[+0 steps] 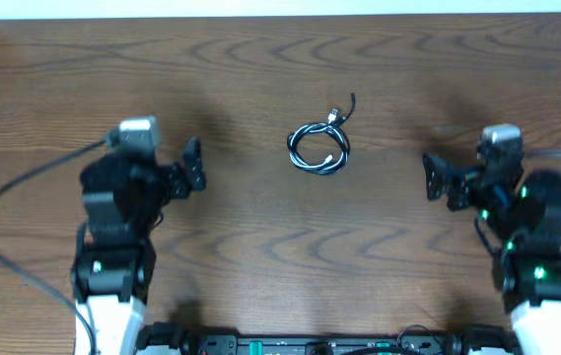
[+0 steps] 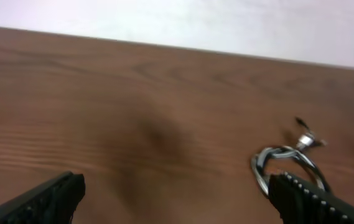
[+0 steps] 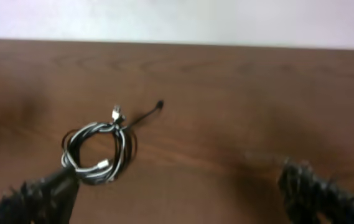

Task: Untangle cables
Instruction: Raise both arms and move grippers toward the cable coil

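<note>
Brown wood-grain bench (image 1: 260, 247), with a pale wall behind it in both wrist views. Cables (image 1: 296, 150) lie flat on the bench about midway between the two arms, well apart from both. Black cord and white cord are wound together into one small round coil. A silvery plug (image 1: 334, 115) sticks out at the coil's far edge, and a short black tail (image 1: 349, 104) runs on past it, away from the robot. A second silvery plug end shows low on the coil in the right wrist view (image 3: 102, 166).

Left arm (image 1: 122, 197) is on the left side, with the left jaws wide apart, empty and pointing in toward the coil. Its fingers (image 2: 46, 199) frame bare wood, and the coil (image 2: 259, 167) sits just past the right-hand finger, partly hidden by it.

Right arm (image 1: 522, 202) mirrors it, with the right jaws wide apart and empty. Its fingers (image 3: 326, 199) are blurred. The coil (image 3: 122, 155) lies ahead of the left-hand finger; contact cannot be judged from the wrist view, but overhead shows clear space.
</note>
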